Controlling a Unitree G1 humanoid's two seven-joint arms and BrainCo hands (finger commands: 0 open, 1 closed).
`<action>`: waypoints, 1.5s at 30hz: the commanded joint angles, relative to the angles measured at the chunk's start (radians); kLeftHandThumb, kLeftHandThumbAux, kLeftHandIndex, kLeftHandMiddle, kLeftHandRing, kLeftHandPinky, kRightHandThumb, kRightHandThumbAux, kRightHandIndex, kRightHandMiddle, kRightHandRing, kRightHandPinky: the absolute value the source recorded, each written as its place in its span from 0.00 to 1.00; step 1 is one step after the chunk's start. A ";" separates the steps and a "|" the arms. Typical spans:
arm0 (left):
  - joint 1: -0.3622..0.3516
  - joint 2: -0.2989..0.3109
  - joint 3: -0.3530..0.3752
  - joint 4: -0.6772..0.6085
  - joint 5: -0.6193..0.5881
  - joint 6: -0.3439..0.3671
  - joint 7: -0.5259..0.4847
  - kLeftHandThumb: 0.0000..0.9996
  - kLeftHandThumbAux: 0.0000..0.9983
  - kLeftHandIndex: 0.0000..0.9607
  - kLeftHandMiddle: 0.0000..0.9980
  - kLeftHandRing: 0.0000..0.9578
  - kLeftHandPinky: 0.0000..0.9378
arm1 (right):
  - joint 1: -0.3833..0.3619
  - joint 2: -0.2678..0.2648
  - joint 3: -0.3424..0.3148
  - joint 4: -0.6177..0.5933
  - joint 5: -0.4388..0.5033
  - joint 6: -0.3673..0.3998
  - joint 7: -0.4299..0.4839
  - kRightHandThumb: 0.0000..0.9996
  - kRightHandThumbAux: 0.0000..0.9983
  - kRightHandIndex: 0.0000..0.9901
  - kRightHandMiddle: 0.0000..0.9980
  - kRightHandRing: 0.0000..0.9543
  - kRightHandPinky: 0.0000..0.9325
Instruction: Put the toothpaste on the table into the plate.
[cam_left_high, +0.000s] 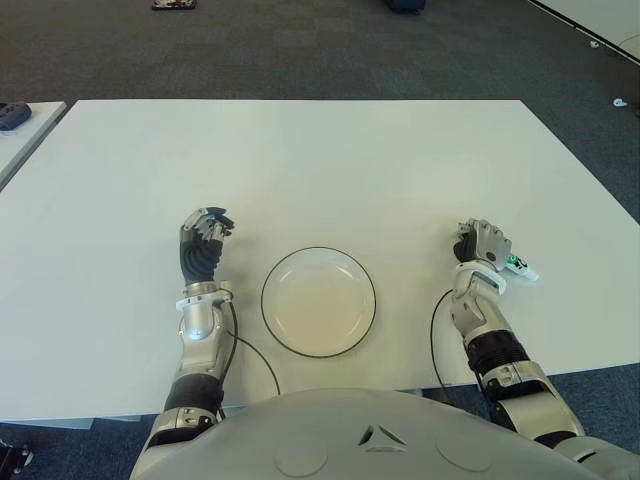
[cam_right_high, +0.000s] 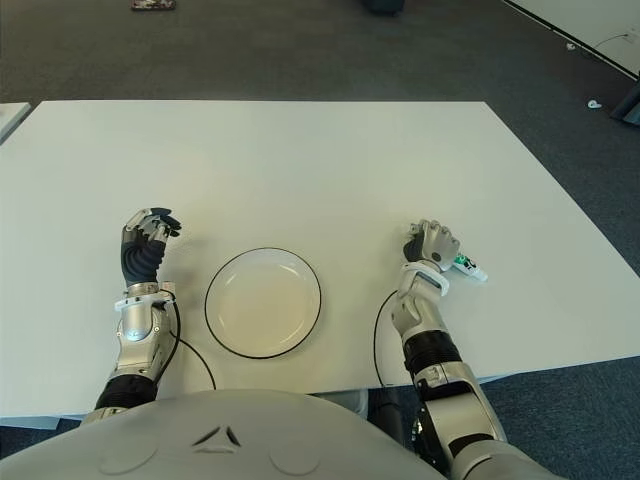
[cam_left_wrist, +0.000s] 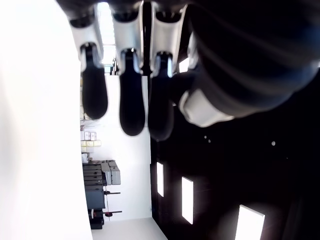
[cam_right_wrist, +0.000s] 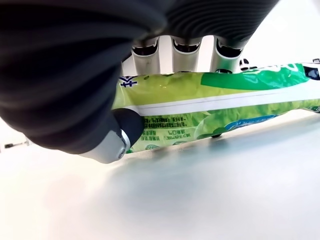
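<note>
While right hand (cam_left_high: 482, 245) fingers clasp the mostly hidden toothpaste (cam_right_wrist: 210, 107), left hand (cam_left_high: 203, 240) curls empty.

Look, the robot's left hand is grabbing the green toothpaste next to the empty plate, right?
Not quite: it is the right hand that is closed on the toothpaste, as the right wrist view shows. The left hand holds nothing. The plate is indeed empty.

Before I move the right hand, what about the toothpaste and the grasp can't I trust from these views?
- Toothpaste: in the eye views the right hand covers all but one end.
- Whether it is off the table: unclear in the right wrist view.
- Tube print: too small to read.
- Left hand, left of the plate, holds nothing.
</note>
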 joint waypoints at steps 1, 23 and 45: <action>0.019 -0.008 0.001 0.030 0.004 0.005 0.002 0.69 0.72 0.45 0.56 0.57 0.57 | 0.050 0.060 0.018 0.024 0.056 0.014 0.048 0.71 0.72 0.44 0.81 0.84 0.90; 0.013 -0.004 0.006 0.037 -0.012 0.016 -0.006 0.69 0.72 0.45 0.56 0.56 0.55 | 0.089 0.059 0.003 -0.065 0.088 -0.094 -0.046 0.71 0.73 0.44 0.82 0.87 0.92; 0.016 -0.009 0.011 0.017 -0.004 0.082 0.009 0.69 0.72 0.45 0.55 0.56 0.55 | 0.205 0.065 -0.022 -0.317 0.236 -0.698 -0.108 0.70 0.73 0.44 0.89 0.93 0.95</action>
